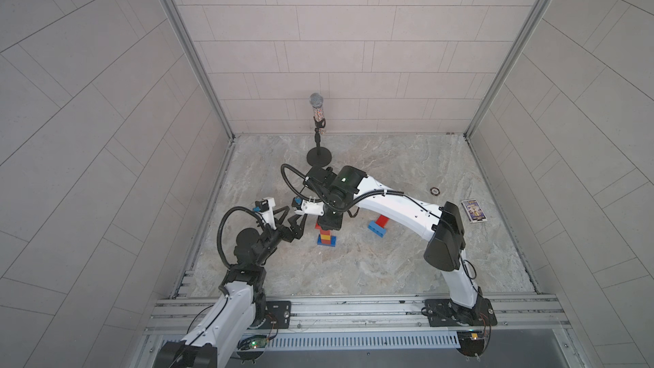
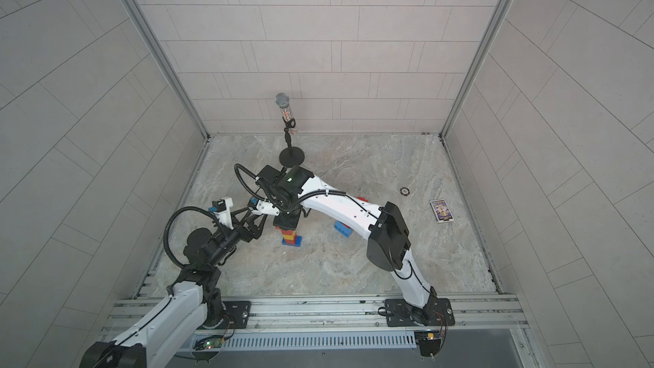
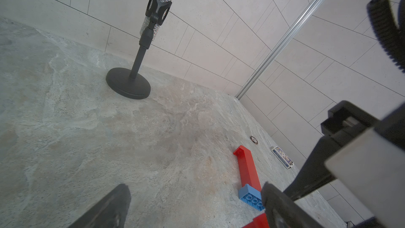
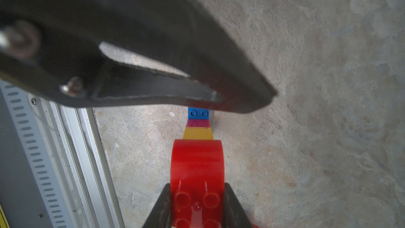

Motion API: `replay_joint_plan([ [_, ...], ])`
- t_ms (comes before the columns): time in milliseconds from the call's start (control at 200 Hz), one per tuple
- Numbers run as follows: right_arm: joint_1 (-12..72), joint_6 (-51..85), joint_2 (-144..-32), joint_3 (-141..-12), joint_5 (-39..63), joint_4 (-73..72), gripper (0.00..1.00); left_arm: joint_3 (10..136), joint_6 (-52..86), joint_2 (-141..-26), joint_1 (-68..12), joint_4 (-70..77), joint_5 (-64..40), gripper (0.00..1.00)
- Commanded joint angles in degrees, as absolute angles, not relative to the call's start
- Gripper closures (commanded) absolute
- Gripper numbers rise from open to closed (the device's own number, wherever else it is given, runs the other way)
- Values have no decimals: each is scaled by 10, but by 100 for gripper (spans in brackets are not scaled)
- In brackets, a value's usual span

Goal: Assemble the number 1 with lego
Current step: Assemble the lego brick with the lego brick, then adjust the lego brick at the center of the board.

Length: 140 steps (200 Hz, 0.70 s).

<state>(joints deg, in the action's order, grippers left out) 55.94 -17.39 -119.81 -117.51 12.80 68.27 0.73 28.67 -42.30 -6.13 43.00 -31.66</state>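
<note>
Right gripper [image 4: 197, 188] pinches a red brick [image 4: 197, 163] by its flanks, fingers pressed on either side, studs showing between them. Straight below those fingers stands the lego tower [image 1: 326, 236]: yellow brick [image 4: 198, 133], second red brick [image 4: 198, 123], dark blue base [image 4: 198, 113]. That top-down hold looks meant to seat the brick square on the stem of the 1, though I cannot tell if it is fully seated. Left gripper [image 3: 195, 186] hovers just beside, fingers spread wide and empty, probably to steady the stack. Ahead of its fingers a red column [image 3: 247, 167] joined to a light blue brick [image 3: 252, 196] lies flat on the table [image 3: 109, 128], apart from the tower.
</note>
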Motion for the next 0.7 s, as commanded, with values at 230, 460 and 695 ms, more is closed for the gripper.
replay_joint_plan([
  [230,564,-183,-1261,-1056,110,702,98,23,286,-422,-60,444,-316,0],
  [460,560,-173,-1208,-1035,101,644,25,25,286,-423,-60,445,-316,0],
  [695,552,-165,-1189,-1070,98,603,1,23,286,-419,-59,444,-317,0],
])
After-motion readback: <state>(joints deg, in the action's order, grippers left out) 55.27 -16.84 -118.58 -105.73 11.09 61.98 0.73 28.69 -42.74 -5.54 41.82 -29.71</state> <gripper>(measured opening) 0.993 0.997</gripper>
